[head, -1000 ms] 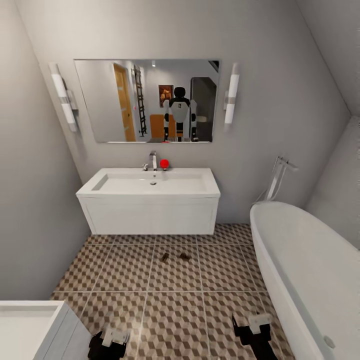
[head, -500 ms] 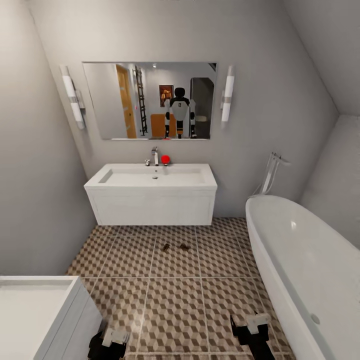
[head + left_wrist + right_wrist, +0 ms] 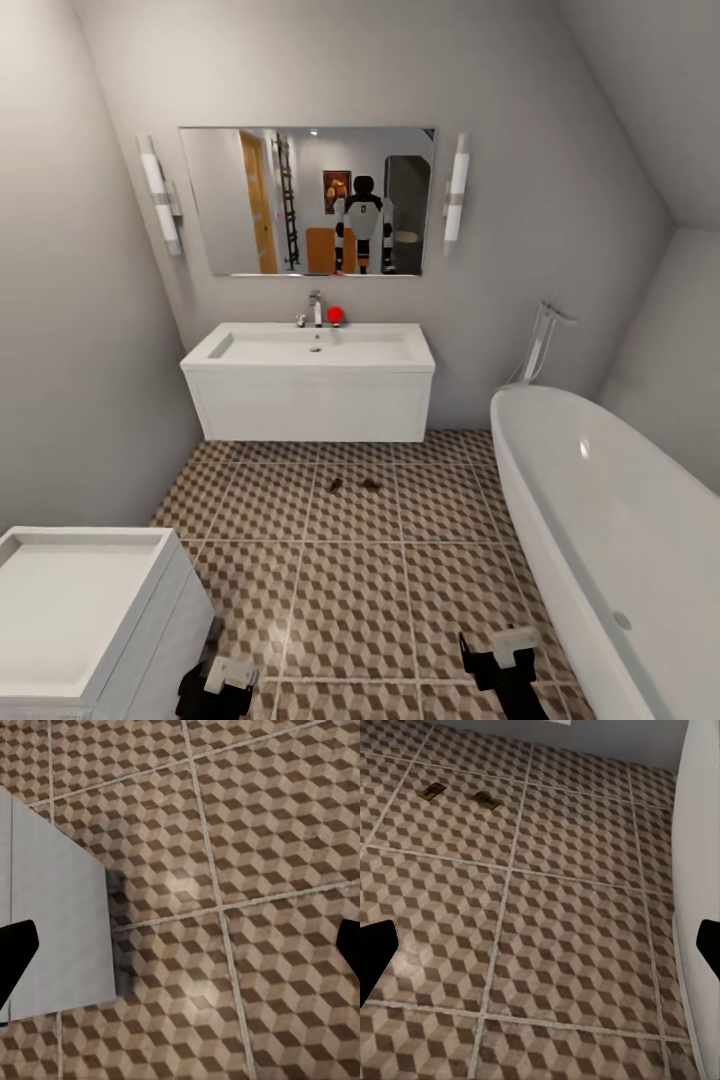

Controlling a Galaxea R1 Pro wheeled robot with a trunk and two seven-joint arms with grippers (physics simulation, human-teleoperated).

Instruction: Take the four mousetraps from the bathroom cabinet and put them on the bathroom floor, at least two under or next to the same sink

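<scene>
Two small flat brown wooden mousetraps with dark metal parts lie on the bathroom floor, which is laid in large square tiles with a brown-and-beige cube pattern and pale grout. Left mousetrap, right mousetrap; they sit near each other but apart, on one tile, just in front of the sink. In the right wrist view both show far ahead of the gripper: and.

The sink is a wide white shallow rectangular basin with a chrome faucet, on a white vanity against the back wall. A small red round object stands just beside the faucet. A rectangular wall mirror hangs above.

White oval bathtub along the right side. White boxy unit at lower left, near the left gripper.

Left gripper: fingers spread wide, nothing between them, floor below. Right gripper: likewise spread wide and empty, above bare tiles beside the tub.
</scene>
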